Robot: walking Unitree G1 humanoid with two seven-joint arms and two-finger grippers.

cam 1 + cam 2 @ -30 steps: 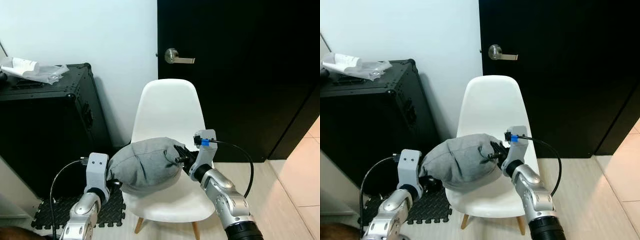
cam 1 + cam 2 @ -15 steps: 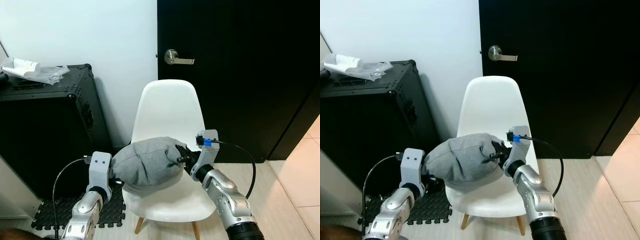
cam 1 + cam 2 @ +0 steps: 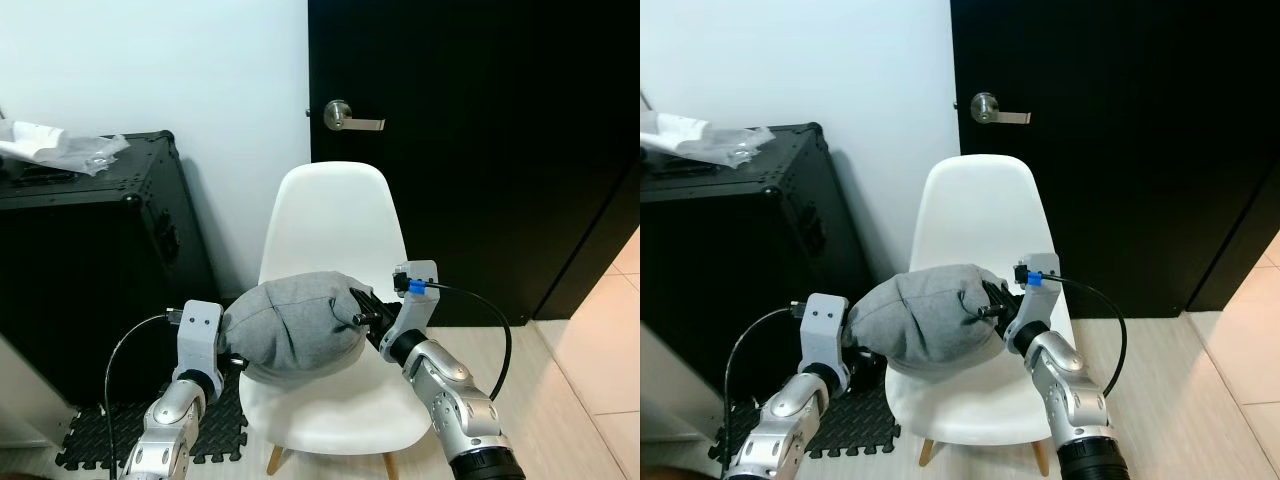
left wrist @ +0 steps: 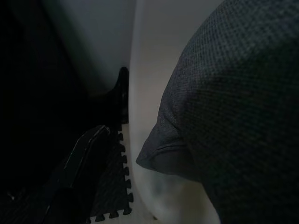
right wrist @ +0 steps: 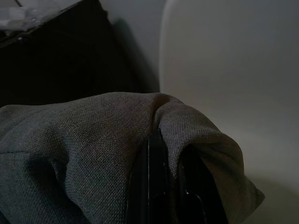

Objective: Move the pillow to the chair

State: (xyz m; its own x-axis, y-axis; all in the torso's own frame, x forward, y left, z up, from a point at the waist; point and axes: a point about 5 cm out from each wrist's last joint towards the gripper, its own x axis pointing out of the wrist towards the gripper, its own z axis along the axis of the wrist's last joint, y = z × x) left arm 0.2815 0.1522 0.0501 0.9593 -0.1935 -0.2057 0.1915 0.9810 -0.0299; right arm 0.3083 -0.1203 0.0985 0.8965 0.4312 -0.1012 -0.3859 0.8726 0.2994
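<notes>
Two grippers carry the grey pillow (image 3: 292,322) over the white chair (image 3: 335,235) seat's front-left edge: right gripper (image 3: 362,309) jaws clamped on fabric, left gripper (image 3: 232,355) jaws hidden behind it, state unclear.

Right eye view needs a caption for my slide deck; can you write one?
Both grippers, left and right, hold a grey pillow over a white chair.

A home room: tiled floor (image 3: 590,330), black door (image 3: 470,150), white chair (image 3: 335,230).
</notes>
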